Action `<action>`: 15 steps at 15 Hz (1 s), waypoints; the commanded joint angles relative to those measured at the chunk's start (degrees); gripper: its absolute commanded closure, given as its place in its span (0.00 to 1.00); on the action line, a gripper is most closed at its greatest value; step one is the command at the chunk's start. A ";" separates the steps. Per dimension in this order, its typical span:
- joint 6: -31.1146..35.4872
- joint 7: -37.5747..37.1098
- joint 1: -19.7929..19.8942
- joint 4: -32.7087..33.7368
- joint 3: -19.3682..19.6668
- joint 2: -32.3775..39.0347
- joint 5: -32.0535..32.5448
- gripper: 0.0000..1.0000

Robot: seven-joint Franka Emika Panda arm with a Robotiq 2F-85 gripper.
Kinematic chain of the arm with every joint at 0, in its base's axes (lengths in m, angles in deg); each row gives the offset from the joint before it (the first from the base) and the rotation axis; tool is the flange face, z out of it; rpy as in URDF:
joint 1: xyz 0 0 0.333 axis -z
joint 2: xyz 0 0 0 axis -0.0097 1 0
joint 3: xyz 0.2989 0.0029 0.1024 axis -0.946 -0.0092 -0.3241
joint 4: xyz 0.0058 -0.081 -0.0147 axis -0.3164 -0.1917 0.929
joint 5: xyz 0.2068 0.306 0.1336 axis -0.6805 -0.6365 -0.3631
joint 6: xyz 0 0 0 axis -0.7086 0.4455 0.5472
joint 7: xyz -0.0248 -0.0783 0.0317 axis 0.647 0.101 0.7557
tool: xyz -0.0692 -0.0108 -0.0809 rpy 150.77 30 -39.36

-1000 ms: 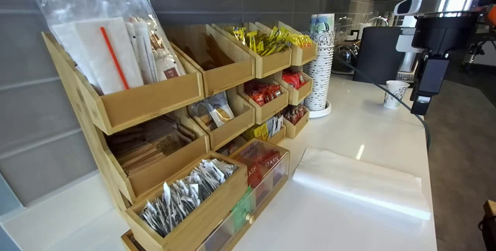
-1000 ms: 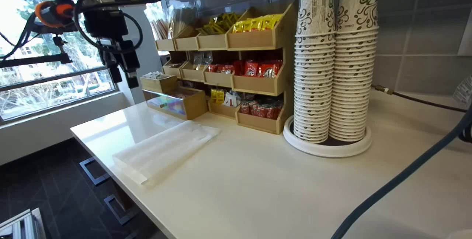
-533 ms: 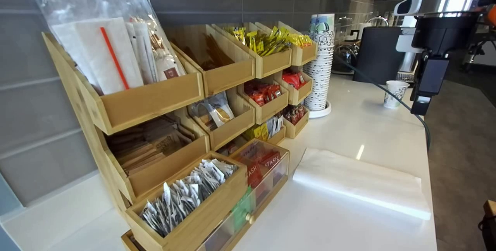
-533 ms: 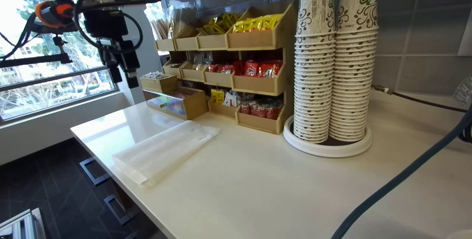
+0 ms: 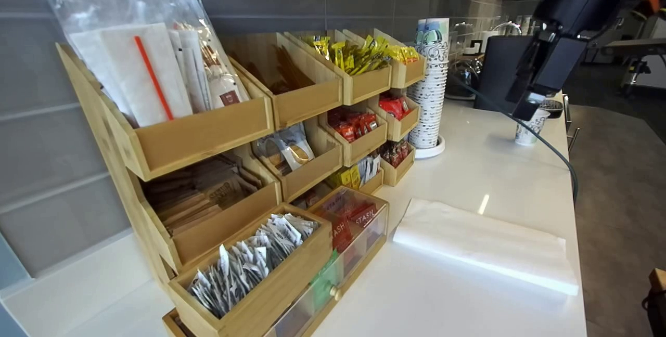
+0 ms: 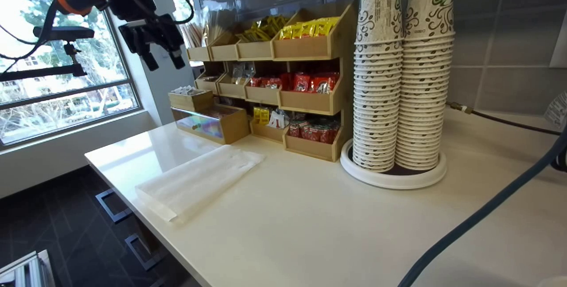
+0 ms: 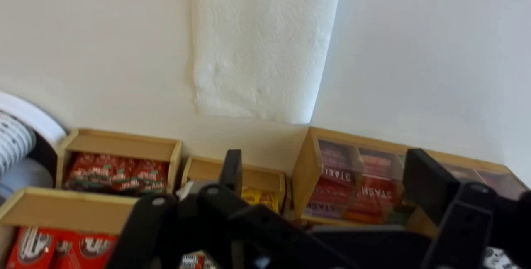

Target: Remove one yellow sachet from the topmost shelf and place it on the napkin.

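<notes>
Many bright yellow sachets (image 5: 361, 57) fill two bins of the topmost shelf (image 5: 307, 100) of the wooden rack. The sachets (image 6: 310, 29) and the topmost shelf (image 6: 300, 48) also show in an exterior view. The white napkin (image 5: 484, 243) lies flat on the counter in front of the rack, also in an exterior view (image 6: 201, 180) and at the top of the wrist view (image 7: 265, 45). My gripper (image 6: 165, 62) hangs in the air above the counter, tilted, apart from the rack. In the wrist view my gripper (image 7: 325, 167) is open, its fingers wide apart with nothing between them. The topmost shelf's sachets are out of the wrist view.
Tall stacks of paper cups (image 6: 398, 101) stand beside the rack. A single cup (image 5: 529, 126) and a cable (image 5: 546, 144) are farther along the counter. Lower bins hold red packets (image 6: 310, 82). A tea drawer box (image 6: 221, 125) with a bin of white packets (image 6: 191, 98) juts forward.
Over the last half second my gripper has risen and tilted, its fingertips moving toward the rack. It stays open. The sachets, rack and napkin have not moved.
</notes>
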 commanded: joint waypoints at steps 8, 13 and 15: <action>7.64 1.34 -0.83 6.96 -0.07 6.73 2.01 0.00; 23.72 3.25 -1.75 6.07 2.85 9.11 -2.54 0.00; 30.63 5.10 -2.83 6.39 4.40 10.79 -4.30 0.00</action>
